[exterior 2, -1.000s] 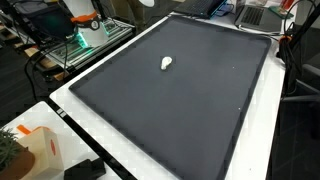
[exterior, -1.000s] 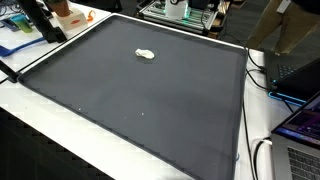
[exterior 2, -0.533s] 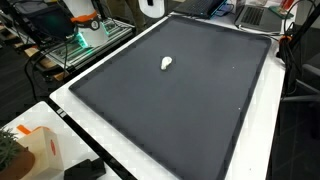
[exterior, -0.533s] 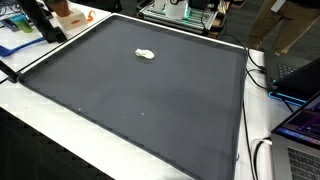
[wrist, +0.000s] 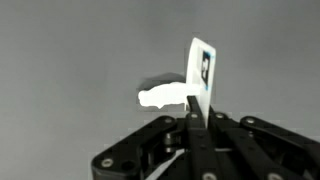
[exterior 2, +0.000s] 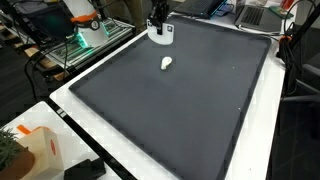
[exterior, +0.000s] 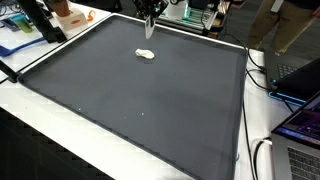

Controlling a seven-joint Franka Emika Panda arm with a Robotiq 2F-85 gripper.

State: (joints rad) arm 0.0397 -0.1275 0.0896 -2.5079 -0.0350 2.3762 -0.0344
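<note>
My gripper (wrist: pixel 193 108) is shut on a thin white card with a blue mark (wrist: pixel 202 65), which stands upright between the fingers. The gripper hangs above the far part of the dark grey mat in both exterior views (exterior: pixel 149 28) (exterior 2: pixel 158 22), with the card showing white below it (exterior 2: pixel 162 35). A small white lump (exterior: pixel 146 54) (exterior 2: pixel 166 63) lies on the mat (exterior: pixel 150 110) just in front of the gripper. In the wrist view the lump (wrist: pixel 160 97) lies beyond the fingers, partly behind the card.
A white table edge (exterior 2: pixel 90 120) surrounds the mat. An orange and white box (exterior 2: pixel 35 150) and a black object (exterior 2: pixel 85 171) sit at a near corner. Cables and laptops (exterior: pixel 300 120) lie along one side. Equipment racks (exterior: pixel 190 12) stand behind the mat.
The gripper with the white card has come into both exterior views at the mat's far edge, near the white lump. The lump has not moved.
</note>
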